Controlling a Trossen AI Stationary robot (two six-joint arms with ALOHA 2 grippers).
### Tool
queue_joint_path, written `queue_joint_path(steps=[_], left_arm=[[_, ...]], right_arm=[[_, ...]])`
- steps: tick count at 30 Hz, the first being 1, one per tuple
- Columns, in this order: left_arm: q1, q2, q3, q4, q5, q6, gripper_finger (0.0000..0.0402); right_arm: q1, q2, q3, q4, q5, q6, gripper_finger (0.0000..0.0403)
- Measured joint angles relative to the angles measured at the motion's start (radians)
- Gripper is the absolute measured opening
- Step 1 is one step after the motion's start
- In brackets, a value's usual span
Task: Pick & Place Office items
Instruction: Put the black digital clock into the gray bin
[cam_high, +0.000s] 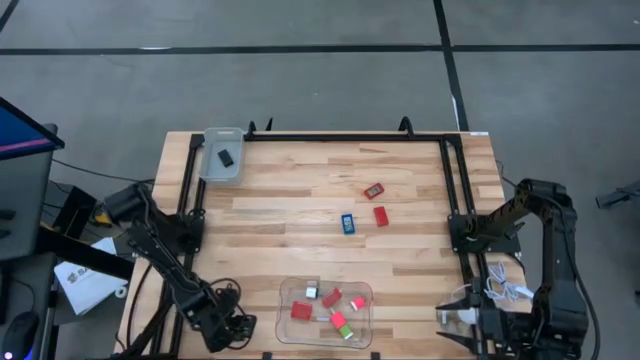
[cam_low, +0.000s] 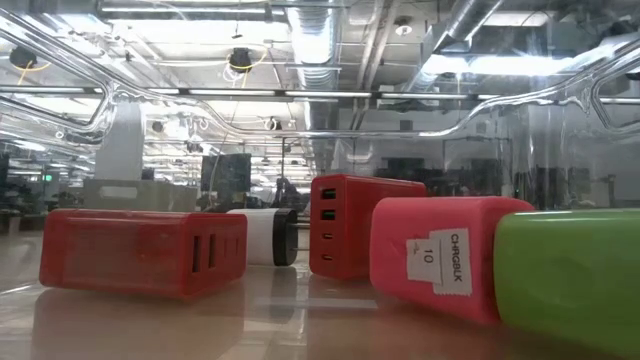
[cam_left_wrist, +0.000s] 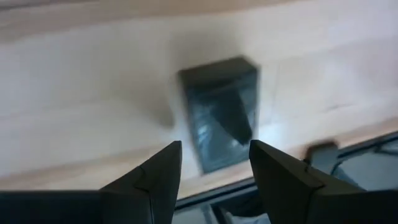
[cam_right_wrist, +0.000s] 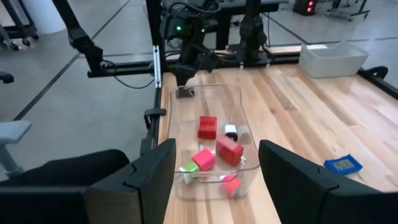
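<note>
Left gripper (cam_left_wrist: 213, 163) released, hovered over black item (cam_left_wrist: 219, 112) at table edge. Best: descend straight, centre item, clench gently. Right gripper (cam_right_wrist: 216, 163) released, waited.

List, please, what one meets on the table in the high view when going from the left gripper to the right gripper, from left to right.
left gripper → red block in the clear tray → blue piece → two red blocks, one above the other → right gripper.
</note>
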Motion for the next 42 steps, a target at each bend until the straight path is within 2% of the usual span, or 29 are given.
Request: queue_joint_path(steps=[11, 19, 30, 35, 42], left_arm=[[0.058, 0.062, 0.005, 0.023, 0.012, 0.015, 0.0187], [0.081, 0.090, 0.010, -0.038, 0.060, 0.032, 0.0174], [0.153, 0.073, 0.005, -0.084, 0.079, 0.177, 0.0157], [0.195, 0.023, 0.000, -0.178, -0.008, 0.261, 0.0157], [0.257, -0.101, -0.007, -0.400, -0.231, 0.344, 0.0157]], right_arm=[[0.020, 0.015, 0.000, 0.003, -0.040, -0.006, 0.0224], [0.021, 0.016, 0.000, 0.004, -0.055, -0.008, 0.0224], [0.022, 0.017, 0.000, 0.010, -0.060, -0.011, 0.0224], [0.022, 0.017, 0.000, 0.009, -0.060, -0.012, 0.0224], [0.023, 0.018, 0.000, 0.008, -0.060, -0.011, 0.0224]])
